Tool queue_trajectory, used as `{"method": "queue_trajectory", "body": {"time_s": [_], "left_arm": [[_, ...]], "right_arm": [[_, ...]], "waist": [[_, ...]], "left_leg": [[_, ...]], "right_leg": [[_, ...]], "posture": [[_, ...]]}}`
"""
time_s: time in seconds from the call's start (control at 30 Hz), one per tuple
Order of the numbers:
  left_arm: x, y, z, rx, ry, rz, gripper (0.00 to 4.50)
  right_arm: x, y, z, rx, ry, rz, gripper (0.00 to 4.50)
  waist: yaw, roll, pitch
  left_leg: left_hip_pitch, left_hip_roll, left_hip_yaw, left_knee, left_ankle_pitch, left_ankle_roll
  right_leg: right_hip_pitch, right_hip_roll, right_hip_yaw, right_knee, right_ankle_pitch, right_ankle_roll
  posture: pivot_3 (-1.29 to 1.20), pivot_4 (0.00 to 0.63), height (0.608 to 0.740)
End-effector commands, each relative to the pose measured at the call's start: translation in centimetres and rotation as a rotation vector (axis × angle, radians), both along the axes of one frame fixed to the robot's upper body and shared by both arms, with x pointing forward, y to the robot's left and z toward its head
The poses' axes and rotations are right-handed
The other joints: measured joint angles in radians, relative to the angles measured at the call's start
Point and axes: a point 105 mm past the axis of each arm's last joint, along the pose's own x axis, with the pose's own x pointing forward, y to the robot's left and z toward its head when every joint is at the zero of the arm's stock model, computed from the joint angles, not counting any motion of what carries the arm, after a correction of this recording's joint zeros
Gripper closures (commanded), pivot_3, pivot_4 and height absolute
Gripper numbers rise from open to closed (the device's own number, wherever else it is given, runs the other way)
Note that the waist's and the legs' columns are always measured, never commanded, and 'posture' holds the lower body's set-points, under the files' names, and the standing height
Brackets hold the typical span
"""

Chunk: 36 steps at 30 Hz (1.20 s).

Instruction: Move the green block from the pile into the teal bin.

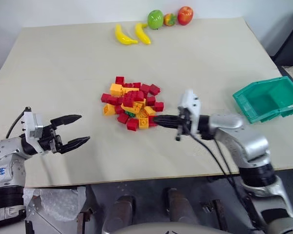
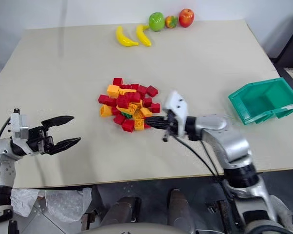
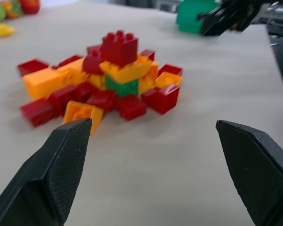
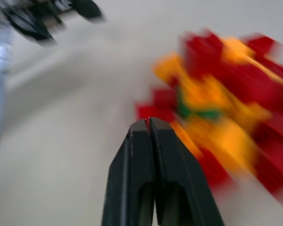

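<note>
Lying low in the near side of the pile (image 1: 132, 102), the green block (image 3: 122, 87) is wedged under yellow and red bricks. My right gripper (image 1: 156, 119), fingers pressed together, points at the pile's edge. My left gripper (image 1: 74, 130) hovers with fingers apart, left of the pile. The teal bin (image 1: 269, 98) sits far right on the counter (image 1: 63, 63).

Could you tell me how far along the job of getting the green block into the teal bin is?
Nothing is done yet: the green block sits wedged in the pile. In hand: the right tool, shut and empty, is beside the pile; the left tool is open. Left: grasping the block and carrying it to the teal bin.
</note>
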Motion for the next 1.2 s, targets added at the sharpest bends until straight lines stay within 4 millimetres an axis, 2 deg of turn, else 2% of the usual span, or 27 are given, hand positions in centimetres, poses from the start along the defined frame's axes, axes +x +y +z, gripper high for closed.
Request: {"method": "queue_trajectory", "body": {"time_s": [0.03,0.13,0.23,0.3,0.4,0.57,0.73,0.87,0.93,1.07,1.17,1.2], "left_arm": [[0.1,0.3,0.8,0.011,-0.071,0.009,0.0],[0.3,0.5,1.2,0.004,-0.109,0.039,0.0],[0.2,0.5,1.5,-0.006,-0.127,0.054,0.0],[0.1,0.5,1.4,0.0,-0.125,0.055,0.0],[0.0,0.4,1.4,-0.002,-0.126,0.06,0.0],[0.2,0.3,1.3,-0.006,-0.13,0.072,0.0],[0.3,0.2,1.5,-0.016,-0.139,0.082,0.0],[0.4,0.0,1.5,-0.02,-0.143,0.084,0.0],[0.4,0.0,1.5,-0.021,-0.145,0.083,0.0],[0.3,0.1,1.6,-0.019,-0.143,0.081,0.0],[0.3,0.2,1.5,-0.016,-0.141,0.082,0.0],[0.3,0.2,1.5,-0.016,-0.141,0.082,0.0]], "right_arm": [[1.1,3.1,0.6,0.041,-0.041,-0.007,4.49],[2.1,5.6,0.6,0.082,-0.029,-0.025,4.49],[4.1,8.0,0.0,0.099,-0.02,-0.099,4.49],[5.6,8.3,-0.3,0.09,-0.016,-0.182,4.49],[7.5,7.7,-0.8,0.06,-0.033,-0.285,4.49],[10.5,4.7,-0.9,0.034,-0.085,-0.482,4.49],[11.6,1.0,-0.2,0.049,-0.104,-0.594,4.49],[10.0,-0.3,-0.5,0.022,-0.127,-0.499,4.49],[8.4,-0.7,0.1,0.039,-0.135,-0.385,4.49],[5.9,-3.9,1.4,-0.016,-0.17,-0.203,4.49],[5.5,-8.0,2.3,-0.042,-0.151,-0.182,3.93],[5.3,-9.4,2.6,-0.059,-0.147,-0.177,3.62]], "waist": [[-0.004,0.0,0.0],[-0.016,0.0,0.0],[-0.025,-0.001,0.0],[-0.028,-0.001,0.0],[-0.033,-0.001,0.0],[-0.037,-0.001,0.0],[-0.048,-0.001,-0.001],[-0.047,-0.001,-0.001],[-0.048,-0.001,-0.001],[-0.047,0.0,0.0],[-0.042,0.0,0.0],[-0.037,0.0,0.0]], "left_leg": [[0.0,0.0,0.0,0.0,0.0,0.0],[0.0,-0.001,0.0,0.001,0.0,0.0],[0.0,-0.001,0.0,0.001,0.0,0.0],[0.0,-0.001,0.001,0.001,0.0,0.0],[0.0,-0.001,0.001,0.001,0.0,0.0],[-0.001,-0.002,0.001,0.002,0.0,0.0],[-0.008,-0.002,0.001,0.006,0.0,0.0],[-0.01,-0.002,0.001,0.008,0.0,0.0],[-0.01,-0.002,0.002,0.008,0.0,0.0],[-0.01,-0.002,0.003,0.008,0.0,0.0],[-0.01,-0.002,0.004,0.009,-0.001,0.001],[-0.01,-0.002,0.004,0.009,-0.001,0.001]], "right_leg": [[0.0,0.0,0.0,0.002,0.0,0.0],[-0.001,0.0,-0.001,0.005,0.0,0.0],[-0.002,0.0,-0.002,0.006,0.0,0.0],[-0.003,0.0,-0.002,0.008,0.0,0.0],[-0.005,0.0,-0.002,0.01,0.0,0.0],[-0.007,-0.001,-0.002,0.012,0.0,0.0],[-0.012,-0.001,-0.002,0.013,0.0,0.0],[-0.013,-0.002,-0.002,0.014,0.0,0.0],[-0.013,-0.001,-0.002,0.014,0.0,0.0],[-0.014,-0.001,-0.001,0.014,0.0,0.0],[-0.013,-0.001,-0.001,0.013,0.0,0.0],[-0.013,-0.001,-0.001,0.013,0.0,0.0]], "posture": [[0.0,0.15,0.74],[0.0,0.15,0.74],[0.0,0.15,0.74],[0.0,0.15,0.74],[0.0,0.15,0.74],[0.0,0.15,0.74],[0.0,0.15,0.74],[0.0,0.15,0.74],[0.0,0.15,0.74],[0.0,0.15,0.74],[0.0,0.15,0.74],[0.0,0.15,0.74]]}}
